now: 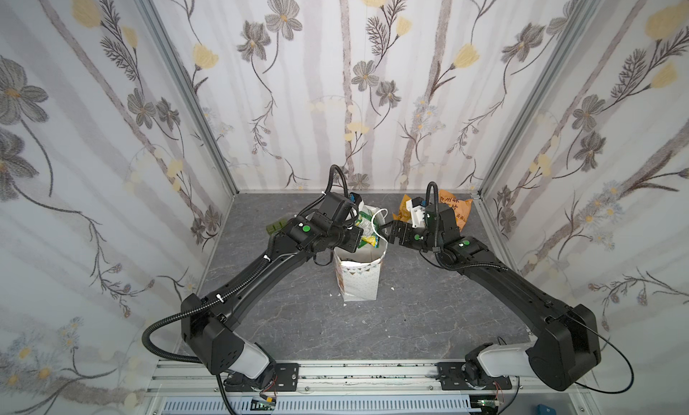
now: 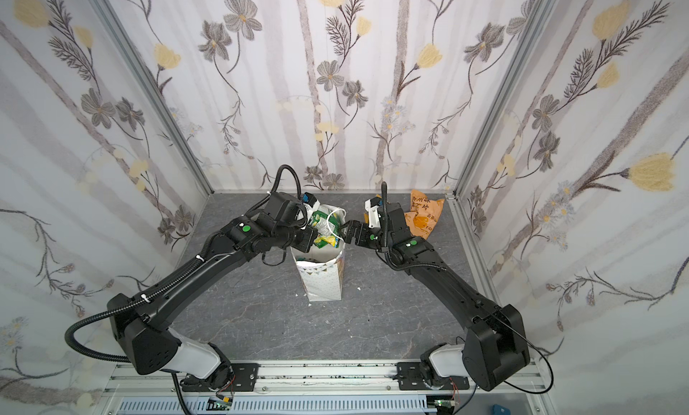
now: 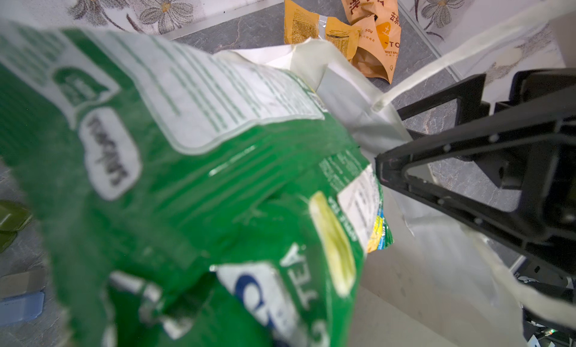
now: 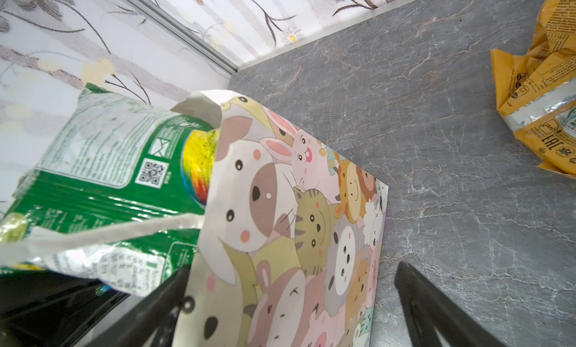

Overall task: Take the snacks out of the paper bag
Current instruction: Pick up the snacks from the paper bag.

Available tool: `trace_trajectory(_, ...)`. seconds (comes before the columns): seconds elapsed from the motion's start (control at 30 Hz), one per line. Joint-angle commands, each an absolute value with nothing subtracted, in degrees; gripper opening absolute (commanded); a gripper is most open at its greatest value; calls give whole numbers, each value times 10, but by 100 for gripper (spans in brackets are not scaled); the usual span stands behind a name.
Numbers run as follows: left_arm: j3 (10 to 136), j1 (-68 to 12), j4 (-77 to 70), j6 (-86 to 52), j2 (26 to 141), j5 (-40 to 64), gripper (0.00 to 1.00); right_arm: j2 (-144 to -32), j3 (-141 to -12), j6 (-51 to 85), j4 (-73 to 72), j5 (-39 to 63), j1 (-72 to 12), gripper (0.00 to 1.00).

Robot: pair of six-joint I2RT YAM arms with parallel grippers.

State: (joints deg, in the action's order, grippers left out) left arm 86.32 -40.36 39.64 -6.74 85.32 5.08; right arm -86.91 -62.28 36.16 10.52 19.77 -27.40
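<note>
Green-and-yellow crinkly foil packet (image 3: 174, 161) is what fills the left wrist view, right up close. It's raised above the rim of the tall white paper gift bag (image 1: 359, 282), which stands upright mid-table between the two arms. The packet looks to be pinched by the left gripper (image 1: 357, 241). Its jaws are clamped fully together, though the fingers are hidden behind the foil. The right gripper (image 1: 388, 232) is spread wide, with one side of the bag's rim straddled, not squeezed.

So the step in hand is judged to be snack number four getting pulled out. Next, it needs to be carried clear of the white cord handle (image 1: 376, 217) and set down on the grey stone-look tabletop (image 1: 410, 320).

Count:
- two orange-yellow foil packets (image 3: 374, 33), laid near the far right corner
- two green ones, one at the bag's mouth, with the second, olive-green packet (image 3: 280, 267) on the table left of the bag
- one bag

Teal and FOX'S packets can't be seen, presumably down inside.
</note>
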Motion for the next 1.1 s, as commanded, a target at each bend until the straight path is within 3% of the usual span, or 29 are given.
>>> trace_trajectory(0.0, 860, -401, 319, -76, 842, 58, 0, -868, -624, 361, 110, 201, -274, 99)
trace_trajectory(1.07, 837, -400, 286, -78, 785, 48, 0, -823, -629, 379, 100, 175, -270, 99)
